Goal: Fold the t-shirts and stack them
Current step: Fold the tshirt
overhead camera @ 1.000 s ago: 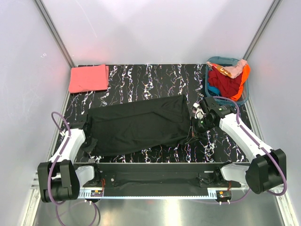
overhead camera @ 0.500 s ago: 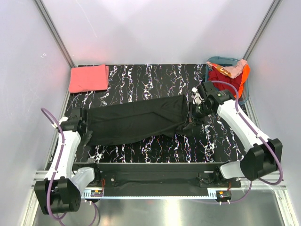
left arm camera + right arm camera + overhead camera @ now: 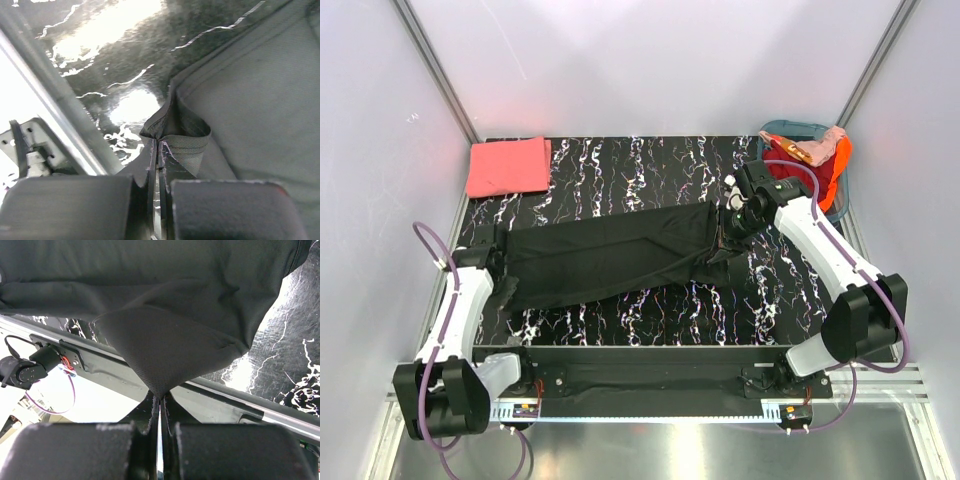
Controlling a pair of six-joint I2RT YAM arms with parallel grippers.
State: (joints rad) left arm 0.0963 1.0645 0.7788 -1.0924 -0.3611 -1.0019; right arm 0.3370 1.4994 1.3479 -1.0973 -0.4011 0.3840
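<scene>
While the black t-shirt (image 3: 610, 262) is stretched across the table (image 3: 640, 160), its left end is pinched in the closed left gripper (image 3: 157, 152), its right end in the closed right gripper (image 3: 160, 402), and the coral-pink t-shirt (image 3: 507, 166) is seen folded at the far-left corner.

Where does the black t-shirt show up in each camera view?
Top external: black t-shirt stretched across the middle.
Left wrist: black t-shirt fills the right side.
Right wrist: black t-shirt covers the top, hanging to centre.
Shared landmark: white-veined black tabletop.
</scene>
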